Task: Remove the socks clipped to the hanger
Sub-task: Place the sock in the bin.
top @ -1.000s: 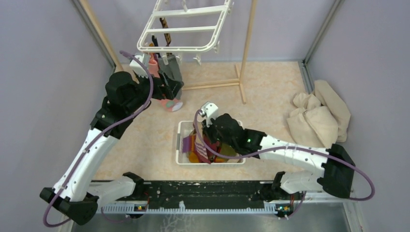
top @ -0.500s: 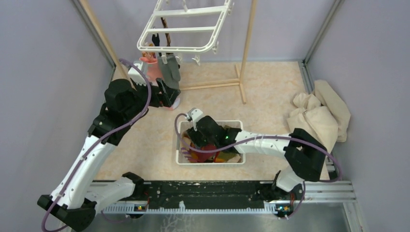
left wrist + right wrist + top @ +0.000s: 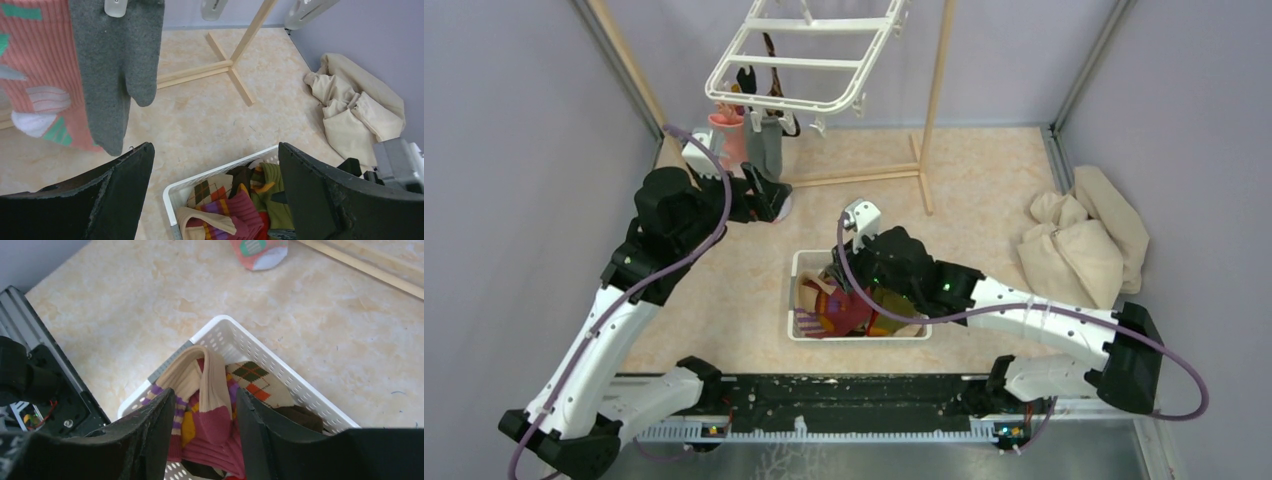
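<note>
Reaching for the grey sock (image 3: 117,65) looks like the step in hand: the left gripper (image 3: 215,152) hangs just in front of it, near its lower end, with its fingers spread wide and nothing between them. To do it well, I would judge, the fingers should close on the sock's upper part, close under its clip (image 3: 115,6), and pull straight down. That way the cloth slips out of the clip rather than dragging the light hanger (image 3: 794,104) askew. The pink sock with mint patches (image 3: 40,75) hangs right against the grey one and should be kept out of the pinch. Both hang from the hanger's near left rim, with darker socks (image 3: 770,70) clipped farther back. The white slotted basket (image 3: 260,357) on the table holds loose socks: a brown argyle sock (image 3: 255,377), an olive one (image 3: 272,180), and a maroon sock with beige and purple stripes (image 3: 210,425) lying against its inner side. The right gripper (image 3: 205,395) sits over the basket, fingers either side of that maroon sock; whether they pinch it I cannot tell.
</note>
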